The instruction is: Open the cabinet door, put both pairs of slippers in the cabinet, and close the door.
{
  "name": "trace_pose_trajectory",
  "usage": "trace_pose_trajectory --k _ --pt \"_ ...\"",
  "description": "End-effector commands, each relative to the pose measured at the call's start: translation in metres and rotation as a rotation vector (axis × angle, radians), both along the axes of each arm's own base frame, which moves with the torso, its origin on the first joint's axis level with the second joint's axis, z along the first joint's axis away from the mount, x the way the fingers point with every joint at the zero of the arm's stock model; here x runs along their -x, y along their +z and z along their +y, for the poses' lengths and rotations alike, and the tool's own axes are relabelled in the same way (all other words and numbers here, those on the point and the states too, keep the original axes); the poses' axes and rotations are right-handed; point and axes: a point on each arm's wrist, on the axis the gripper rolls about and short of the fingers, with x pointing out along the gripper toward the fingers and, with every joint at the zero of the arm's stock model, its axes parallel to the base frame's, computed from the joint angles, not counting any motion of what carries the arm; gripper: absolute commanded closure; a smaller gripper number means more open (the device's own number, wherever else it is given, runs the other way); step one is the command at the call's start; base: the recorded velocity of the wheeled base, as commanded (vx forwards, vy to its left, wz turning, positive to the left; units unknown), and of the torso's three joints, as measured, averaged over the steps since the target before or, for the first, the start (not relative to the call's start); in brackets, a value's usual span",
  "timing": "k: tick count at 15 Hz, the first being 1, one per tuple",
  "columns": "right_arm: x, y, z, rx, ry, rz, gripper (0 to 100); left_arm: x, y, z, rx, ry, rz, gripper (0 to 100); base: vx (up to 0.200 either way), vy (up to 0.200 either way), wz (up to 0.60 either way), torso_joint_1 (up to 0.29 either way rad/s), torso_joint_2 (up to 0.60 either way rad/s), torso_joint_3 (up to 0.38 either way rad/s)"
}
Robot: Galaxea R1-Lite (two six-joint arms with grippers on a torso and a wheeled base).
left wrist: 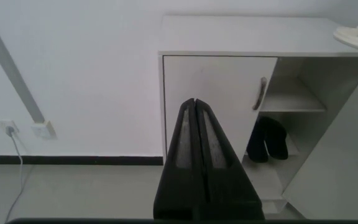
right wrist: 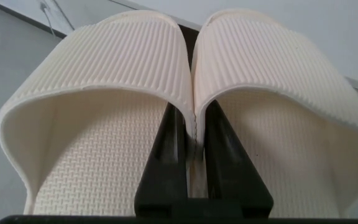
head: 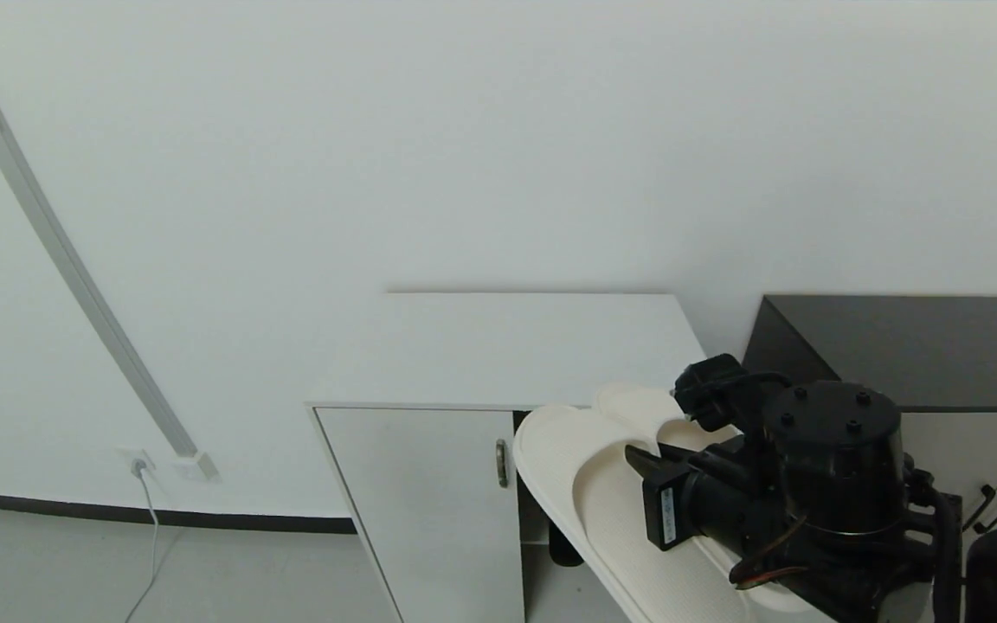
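The right gripper (right wrist: 194, 118) pinches the cream slippers (right wrist: 123, 74) by their inner edges, at three o'clock of the cabinet's (head: 516, 346) shut door (head: 429, 502); left gripper (left wrist: 195, 106) pressed together, bare; black slippers (left wrist: 267, 138) inside.

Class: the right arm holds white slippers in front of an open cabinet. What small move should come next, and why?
Probably lower the right gripper toward the cabinet's open side. It is shut on the white slippers, held up near the cabinet top, while the black slippers already stand inside.
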Motion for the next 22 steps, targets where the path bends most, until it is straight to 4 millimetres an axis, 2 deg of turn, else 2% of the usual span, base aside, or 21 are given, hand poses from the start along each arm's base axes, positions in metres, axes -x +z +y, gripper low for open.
trace_pose_trajectory --k 1,10,22 --pt "0.0 -0.0002 0.0 0.0 0.0 0.0 100 0.0 0.0005 0.0 0.001 0.0 -0.001 100 0.0 0.0 0.0 0.0 0.0 0.0" --pt "-0.001 0.001 0.0007 -0.029 -0.012 -0.035 100 -0.0001 0.0001 0.0 0.001 0.0 0.001 100 0.0 0.0 0.0 0.0 0.0 0.0" --pt "-0.0015 -0.0077 0.0017 -0.001 -0.017 -0.025 100 -0.0001 0.0001 0.0 0.001 0.0 0.001 100 0.0 0.0 0.0 -0.004 0.01 0.005"
